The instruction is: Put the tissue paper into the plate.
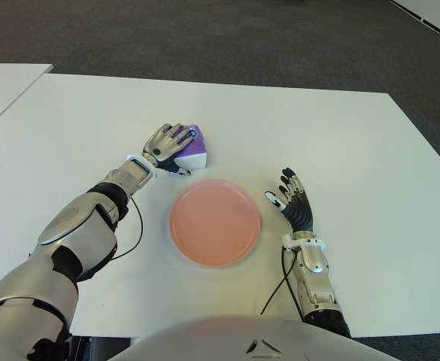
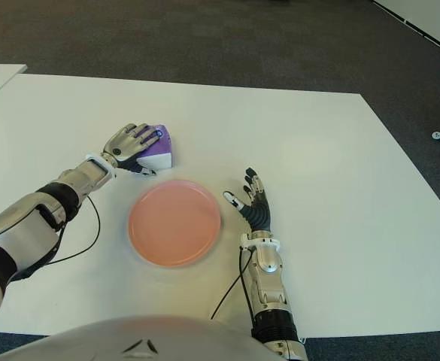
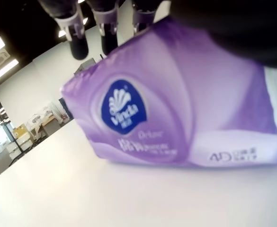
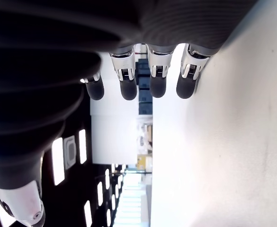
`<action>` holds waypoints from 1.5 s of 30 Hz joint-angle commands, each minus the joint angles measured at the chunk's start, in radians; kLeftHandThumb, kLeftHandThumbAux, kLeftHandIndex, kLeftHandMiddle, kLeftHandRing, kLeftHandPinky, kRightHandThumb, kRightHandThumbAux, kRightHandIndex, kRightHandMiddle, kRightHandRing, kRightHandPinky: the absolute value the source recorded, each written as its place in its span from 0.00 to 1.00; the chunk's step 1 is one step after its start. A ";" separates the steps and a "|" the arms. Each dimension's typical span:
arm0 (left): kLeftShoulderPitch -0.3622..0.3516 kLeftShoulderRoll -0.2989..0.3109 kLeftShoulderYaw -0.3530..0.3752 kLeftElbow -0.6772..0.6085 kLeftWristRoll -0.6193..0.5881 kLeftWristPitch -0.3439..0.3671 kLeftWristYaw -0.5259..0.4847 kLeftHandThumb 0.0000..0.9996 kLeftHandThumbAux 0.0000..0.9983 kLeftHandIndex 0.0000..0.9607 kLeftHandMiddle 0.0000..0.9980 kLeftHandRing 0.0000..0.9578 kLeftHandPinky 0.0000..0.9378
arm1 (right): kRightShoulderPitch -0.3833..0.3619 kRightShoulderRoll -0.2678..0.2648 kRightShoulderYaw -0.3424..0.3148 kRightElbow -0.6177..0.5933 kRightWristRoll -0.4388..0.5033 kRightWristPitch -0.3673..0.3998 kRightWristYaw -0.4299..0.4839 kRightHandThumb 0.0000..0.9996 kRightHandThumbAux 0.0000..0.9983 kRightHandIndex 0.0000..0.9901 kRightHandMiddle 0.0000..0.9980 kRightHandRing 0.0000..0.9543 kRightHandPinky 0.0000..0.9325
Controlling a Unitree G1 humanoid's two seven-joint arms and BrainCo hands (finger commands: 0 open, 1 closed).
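A purple and white tissue pack (image 1: 195, 153) lies on the white table (image 1: 340, 135), just behind the plate's left edge. My left hand (image 1: 171, 144) covers the pack's left part. Its fingers (image 1: 180, 135) stretch across the top without curling round it, and the thumb is at the near side. In the left wrist view the pack (image 3: 176, 118) sits flat on the table with the fingertips (image 3: 76, 45) reaching past its far edge. The pink round plate (image 1: 214, 222) holds nothing. My right hand (image 1: 295, 201) shows to the right of the plate, fingers spread, holding nothing.
A second white table (image 1: 1, 86) stands at the far left with a narrow gap between. Dark carpet (image 1: 242, 37) lies beyond the table's far edge. A black cable (image 1: 133, 233) runs along my left forearm.
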 commanded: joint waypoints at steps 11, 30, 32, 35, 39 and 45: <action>0.100 -0.021 -0.054 0.049 -0.012 -0.088 -0.023 0.62 0.66 0.44 0.70 0.73 0.81 | 0.074 0.009 -0.007 0.141 0.001 0.109 -0.007 0.08 0.65 0.00 0.00 0.00 0.00; 0.118 -0.033 -0.045 0.048 -0.072 -0.128 0.053 0.75 0.69 0.46 0.85 0.90 0.94 | 0.080 0.003 -0.003 0.138 -0.002 0.087 0.003 0.07 0.66 0.00 0.00 0.00 0.00; 0.118 -0.033 -0.046 0.048 -0.077 -0.131 0.051 0.75 0.69 0.46 0.85 0.90 0.94 | 0.080 0.003 -0.003 0.139 -0.002 0.086 0.004 0.08 0.66 0.00 0.00 0.00 0.00; 0.119 -0.036 -0.047 0.049 -0.085 -0.134 0.049 0.75 0.69 0.46 0.86 0.90 0.93 | 0.082 0.005 -0.002 0.132 -0.004 0.091 0.000 0.08 0.65 0.00 0.00 0.00 0.00; 0.120 -0.038 -0.044 0.050 -0.093 -0.138 0.048 0.75 0.69 0.46 0.86 0.90 0.93 | 0.083 0.007 -0.002 0.130 -0.005 0.092 -0.003 0.09 0.64 0.00 0.00 0.00 0.00; 0.119 -0.039 -0.046 0.053 -0.099 -0.140 0.051 0.75 0.69 0.46 0.86 0.90 0.92 | 0.080 0.010 -0.002 0.133 -0.006 0.090 -0.007 0.09 0.64 0.00 0.00 0.00 0.00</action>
